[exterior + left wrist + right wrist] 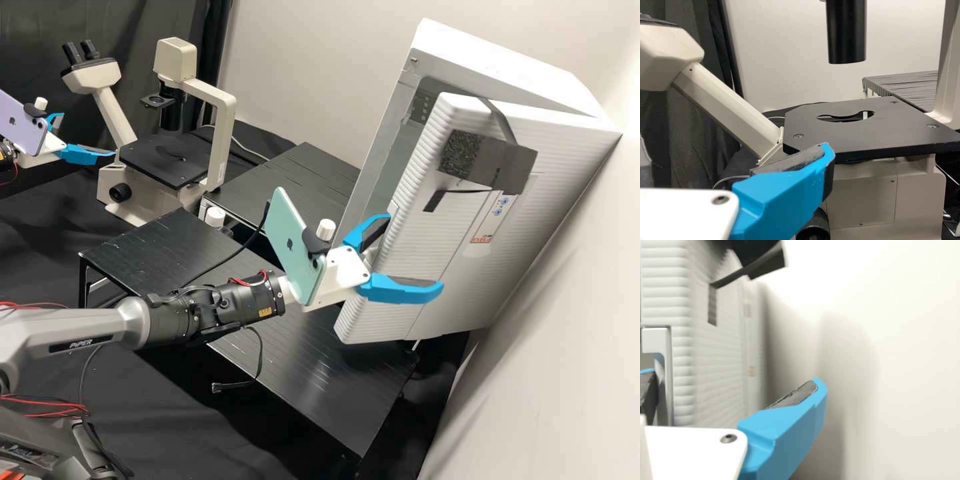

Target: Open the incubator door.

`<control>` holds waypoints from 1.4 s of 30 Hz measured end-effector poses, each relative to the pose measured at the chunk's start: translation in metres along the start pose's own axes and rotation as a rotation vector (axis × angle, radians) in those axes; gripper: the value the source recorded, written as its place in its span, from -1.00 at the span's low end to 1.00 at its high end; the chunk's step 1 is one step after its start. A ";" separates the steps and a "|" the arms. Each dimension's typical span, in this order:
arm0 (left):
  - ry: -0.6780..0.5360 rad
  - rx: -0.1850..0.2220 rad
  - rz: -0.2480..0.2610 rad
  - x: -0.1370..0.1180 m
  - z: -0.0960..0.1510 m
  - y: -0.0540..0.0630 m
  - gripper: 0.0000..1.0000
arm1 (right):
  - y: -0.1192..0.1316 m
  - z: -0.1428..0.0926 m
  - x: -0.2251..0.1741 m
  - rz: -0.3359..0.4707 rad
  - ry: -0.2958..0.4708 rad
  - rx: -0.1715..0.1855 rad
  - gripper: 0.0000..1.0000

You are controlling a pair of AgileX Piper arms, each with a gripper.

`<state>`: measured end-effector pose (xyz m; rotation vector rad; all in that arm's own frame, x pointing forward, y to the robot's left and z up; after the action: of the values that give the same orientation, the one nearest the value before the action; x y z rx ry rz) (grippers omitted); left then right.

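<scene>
Well, the right arm (87, 327) is outstretched, its pincer (415, 253) spread wide, seemingly straddling the incubator door handle (656, 340).

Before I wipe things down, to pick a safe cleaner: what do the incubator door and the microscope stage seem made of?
The incubator door looks like satin moulded plastic, given its ribs and rounded edges. The microscope stage seems matte black-coated metal, a flat plate with recessed screws; plastic is possible.

I'm seeing a white incubator door (437, 243) with ribbed stripes right of frame, cream-and-black microscope (225, 133) upper left, mint phone (283, 233) mid-frame, plus black surface (300, 360) lol.
</scene>
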<state>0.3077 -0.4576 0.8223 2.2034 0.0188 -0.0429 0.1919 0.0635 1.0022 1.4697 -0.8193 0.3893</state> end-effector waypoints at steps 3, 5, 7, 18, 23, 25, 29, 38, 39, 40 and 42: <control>0.000 0.000 0.000 0.000 0.000 0.000 1.00 | 0.006 0.003 -0.005 0.062 -0.051 0.006 1.00; 0.000 0.000 0.000 0.000 0.000 0.000 1.00 | 0.008 0.003 -0.007 0.086 -0.072 0.010 1.00; 0.000 0.000 0.000 0.000 0.000 0.000 1.00 | 0.009 0.003 -0.008 0.103 -0.081 0.006 1.00; 0.000 0.000 0.000 0.000 0.000 0.000 1.00 | 0.009 -0.009 -0.027 0.151 -0.027 -0.011 1.00; 0.000 0.000 0.000 0.000 0.000 0.000 1.00 | 0.014 -0.023 -0.051 0.241 0.086 0.000 1.00; 0.000 0.000 0.000 0.000 0.000 0.000 1.00 | 0.014 -0.028 -0.058 0.230 0.145 0.015 1.00; 0.000 0.000 0.000 0.000 0.000 0.000 1.00 | 0.006 -0.043 -0.069 0.143 0.343 0.067 1.00; 0.000 0.000 0.000 0.000 0.000 0.000 1.00 | -0.032 -0.056 -0.089 -0.187 0.716 0.277 1.00; 0.000 0.000 0.000 0.000 0.000 0.000 1.00 | -0.036 -0.054 -0.089 -0.209 0.734 0.301 1.00; 0.000 0.000 0.000 0.000 0.000 0.000 1.00 | -0.039 -0.054 -0.090 -0.230 0.744 0.320 1.00; 0.000 0.000 0.000 0.000 0.000 0.000 1.00 | -0.050 -0.052 -0.088 -0.288 0.743 0.353 1.00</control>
<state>0.3077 -0.4576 0.8223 2.2034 0.0188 -0.0429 0.1791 0.1297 0.9100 1.5702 0.0604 0.8218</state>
